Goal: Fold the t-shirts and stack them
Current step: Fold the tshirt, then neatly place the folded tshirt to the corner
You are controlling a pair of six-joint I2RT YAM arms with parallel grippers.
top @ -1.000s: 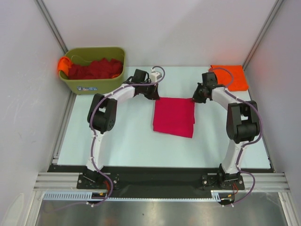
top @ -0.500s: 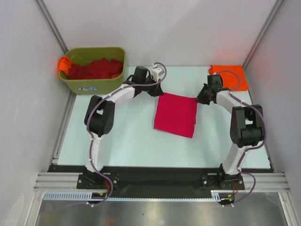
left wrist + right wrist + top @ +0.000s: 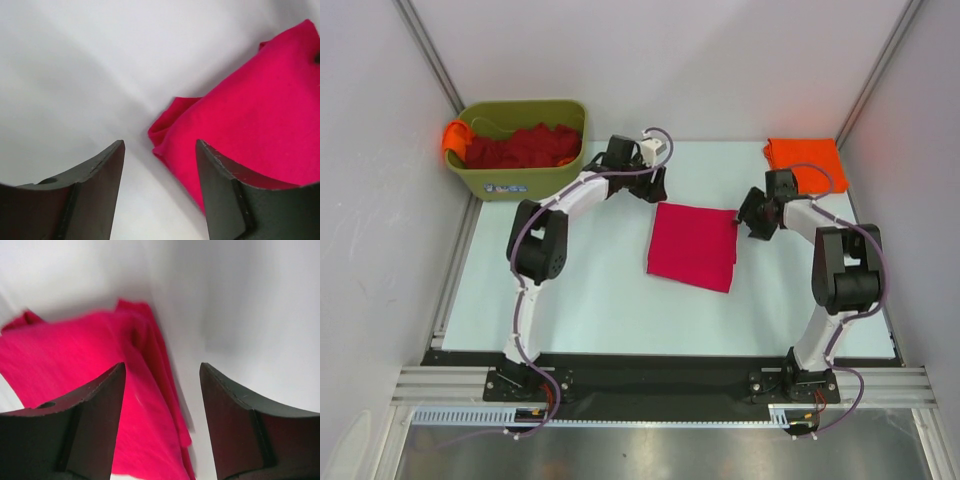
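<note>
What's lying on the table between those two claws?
The folded pink t-shirt lies flat between the left gripper and the right gripper, each open beside a far corner. The top view shows it.

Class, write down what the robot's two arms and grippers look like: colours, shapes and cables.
Both the left arm and right arm have white links joined by black joints, with a purple cable looping along each. The left gripper and right gripper each carry two dark, flat, wedge-tipped fingers.
</note>
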